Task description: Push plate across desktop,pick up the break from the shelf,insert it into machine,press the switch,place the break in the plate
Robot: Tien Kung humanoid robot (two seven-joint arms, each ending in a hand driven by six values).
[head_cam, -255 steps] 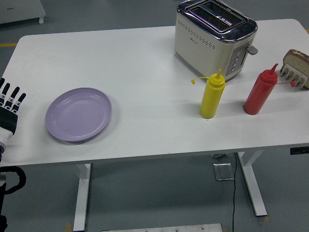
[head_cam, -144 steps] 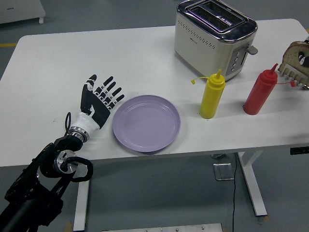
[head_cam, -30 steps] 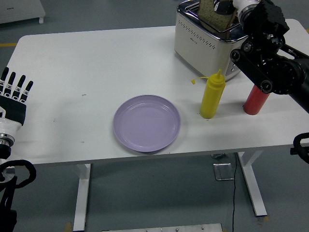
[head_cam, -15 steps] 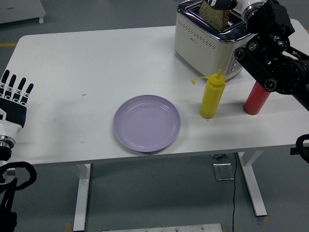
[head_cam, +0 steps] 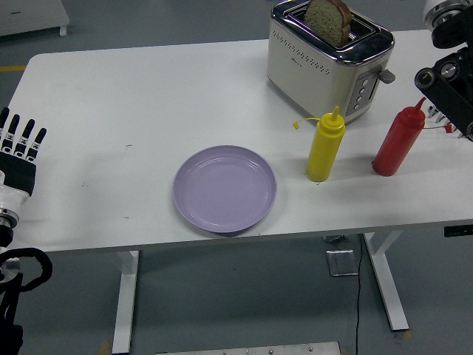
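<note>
Right arm [head_cam: 449,78] cut off, its hand unseen.

A wide bare stretch of white worktop [head_cam: 133,96] lies open left of the toaster [head_cam: 329,59]. A yellow bottle [head_cam: 325,146] and red bottle [head_cam: 397,140] stand before the toaster's front, seemingly narrowing access to its lever.

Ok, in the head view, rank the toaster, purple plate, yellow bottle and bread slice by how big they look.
1. toaster
2. purple plate, close to the toaster in area, so that order is unsure
3. yellow bottle
4. bread slice, partly hidden in the toaster slot and farther from the camera
</note>
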